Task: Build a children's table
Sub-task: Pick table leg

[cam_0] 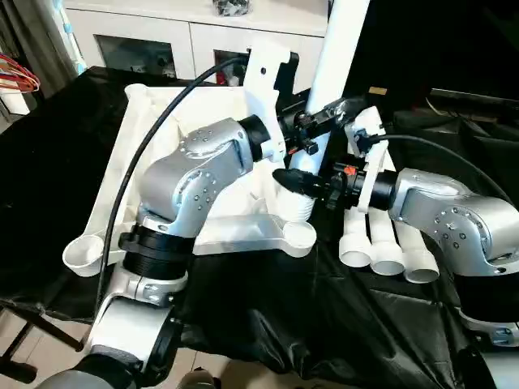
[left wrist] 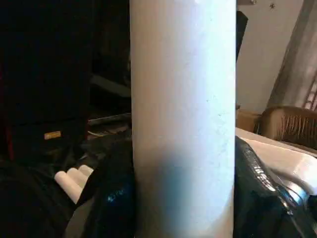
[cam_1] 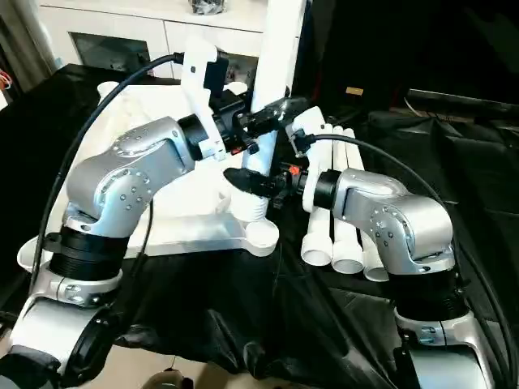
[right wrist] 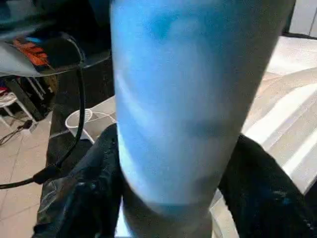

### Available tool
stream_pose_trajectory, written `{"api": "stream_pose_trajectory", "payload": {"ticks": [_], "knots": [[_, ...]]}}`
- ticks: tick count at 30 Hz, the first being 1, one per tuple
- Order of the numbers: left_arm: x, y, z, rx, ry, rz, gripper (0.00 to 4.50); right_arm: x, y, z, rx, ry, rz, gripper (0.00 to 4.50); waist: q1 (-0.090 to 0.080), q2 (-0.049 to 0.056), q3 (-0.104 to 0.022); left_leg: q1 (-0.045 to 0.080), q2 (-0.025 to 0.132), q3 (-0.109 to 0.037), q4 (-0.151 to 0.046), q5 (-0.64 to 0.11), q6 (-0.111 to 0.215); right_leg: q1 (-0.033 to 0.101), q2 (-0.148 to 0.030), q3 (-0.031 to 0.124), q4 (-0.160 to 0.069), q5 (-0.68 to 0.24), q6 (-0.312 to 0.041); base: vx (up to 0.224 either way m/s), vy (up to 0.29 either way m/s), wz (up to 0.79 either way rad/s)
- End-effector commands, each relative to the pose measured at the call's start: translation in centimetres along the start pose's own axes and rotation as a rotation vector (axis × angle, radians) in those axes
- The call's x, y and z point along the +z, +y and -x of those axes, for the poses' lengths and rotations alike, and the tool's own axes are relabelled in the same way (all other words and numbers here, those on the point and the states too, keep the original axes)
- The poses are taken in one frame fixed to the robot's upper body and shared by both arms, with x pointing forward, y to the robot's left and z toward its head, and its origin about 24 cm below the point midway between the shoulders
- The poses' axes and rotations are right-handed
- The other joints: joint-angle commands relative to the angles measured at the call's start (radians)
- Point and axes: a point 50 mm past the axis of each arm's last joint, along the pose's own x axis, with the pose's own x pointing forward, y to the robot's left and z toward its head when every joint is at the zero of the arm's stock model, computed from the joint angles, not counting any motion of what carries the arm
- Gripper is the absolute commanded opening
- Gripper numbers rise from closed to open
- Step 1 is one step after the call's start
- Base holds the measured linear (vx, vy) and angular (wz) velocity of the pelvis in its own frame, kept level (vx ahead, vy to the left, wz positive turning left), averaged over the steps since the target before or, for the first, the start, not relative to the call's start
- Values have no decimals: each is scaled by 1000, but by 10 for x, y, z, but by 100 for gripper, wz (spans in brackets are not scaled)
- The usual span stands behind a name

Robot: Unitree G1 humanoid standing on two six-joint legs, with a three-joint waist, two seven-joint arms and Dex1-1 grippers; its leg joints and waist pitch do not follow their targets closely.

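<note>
Left eye view shows the big white tabletop (cam_0: 170, 170) lying upside down on a black cloth (cam_0: 340, 324), with its ribs facing up. One long white leg (cam_0: 340, 57) stands almost straight up over the round socket (cam_0: 302, 212) at the near right corner of the tabletop. The leg's ridged bottom end sits right at that socket.

The left hand (cam_0: 312, 121) is closed around the leg higher up. The left wrist view shows a black finger (left wrist: 114, 198) on each side of the white tube. The right hand (cam_0: 312, 185) is lower down, close to the socket, with its fingers on both sides of the leg too. I cannot tell if it is squeezing hard or just loosely around it.

Three more legs (cam_0: 388, 243) lie side by side on the cloth, just right of the tabletop.

The step now looks like fixing this leg into its socket. To do it well, the leg should stay straight, not leaning. The top hand can keep it steady while the low hand guides the bottom end into the hole. Push or turn slowly. If the leg tips, it may jam or slip out. The tabletop could also slide on the cloth, so go gently.
</note>
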Motion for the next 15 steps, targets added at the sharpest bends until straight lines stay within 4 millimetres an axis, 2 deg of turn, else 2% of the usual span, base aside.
{"api": "stream_pose_trajectory", "payload": {"ticks": [1, 3, 6, 15], "knots": [[2, -10, -4, -56, -3, -16, 190, -2, -1, 0, 6, 24, -8, 245, 2, 1, -83, 8, 36, -6, -65, -65, -1, 73, -77, 47, -65, -110, -183, 0, 0, 0], [3, -10, -4, -58, -5, -14, 190, -3, 0, 0, 10, 28, -11, 242, 2, 2, -83, 9, 37, -6, -66, -68, -1, 73, -77, 47, -66, -113, -184, 0, 0, 0], [3, -11, -4, -62, -7, -9, 190, -4, 0, -1, 9, 30, -18, 203, 2, 2, -83, 8, 37, -6, -66, -65, -2, 73, -77, 46, -66, -113, -183, 0, 0, 0], [4, -12, -6, -60, -22, 17, 189, -6, -1, -1, 16, 26, -41, 190, 3, 1, -83, 8, 36, -5, -65, -66, -3, 74, -77, 45, -66, -121, -181, 0, 0, 0]]}}
